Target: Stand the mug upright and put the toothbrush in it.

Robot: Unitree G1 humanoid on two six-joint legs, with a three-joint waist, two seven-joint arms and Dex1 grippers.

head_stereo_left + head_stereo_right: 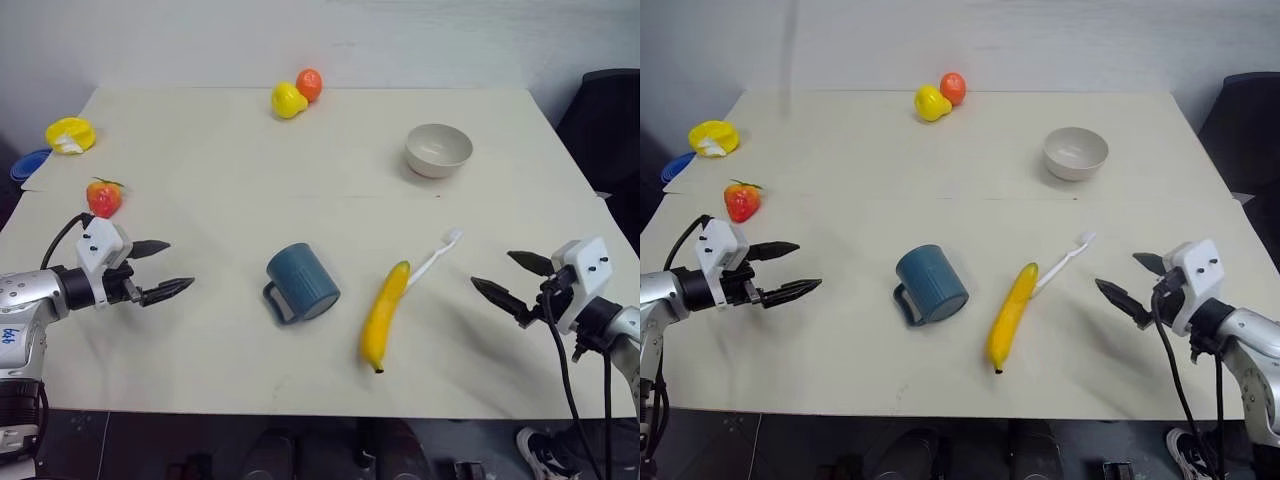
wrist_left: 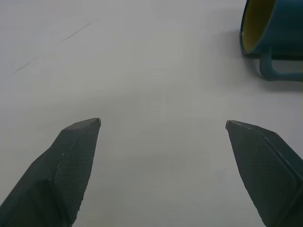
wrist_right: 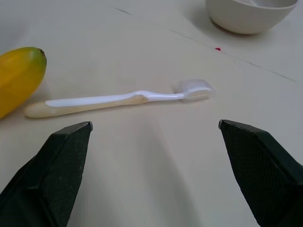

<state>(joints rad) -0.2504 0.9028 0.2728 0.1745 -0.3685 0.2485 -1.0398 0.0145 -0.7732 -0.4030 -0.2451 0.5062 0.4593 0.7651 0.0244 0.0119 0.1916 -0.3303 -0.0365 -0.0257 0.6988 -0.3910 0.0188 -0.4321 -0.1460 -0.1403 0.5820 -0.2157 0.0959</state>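
Note:
The dark teal mug [image 1: 302, 283] lies on its side at the middle front of the table, handle toward the front edge. In the left wrist view the mug [image 2: 281, 28] shows its yellow inside. The white toothbrush [image 1: 433, 260] lies flat just right of the banana, bristled head pointing away from me, its handle end beside the banana's tip. My left gripper [image 1: 172, 267] hovers open to the left of the mug, nothing between its fingers. My right gripper [image 1: 492, 270] hovers open to the right of the toothbrush [image 3: 118, 99], also holding nothing.
A yellow banana [image 1: 383, 315] lies between mug and toothbrush. A beige bowl [image 1: 438, 150] stands at the back right. A strawberry [image 1: 104, 197] and a yellow item [image 1: 70, 134] sit at the left, a yellow fruit [image 1: 288, 100] and an orange one [image 1: 309, 84] at the back edge.

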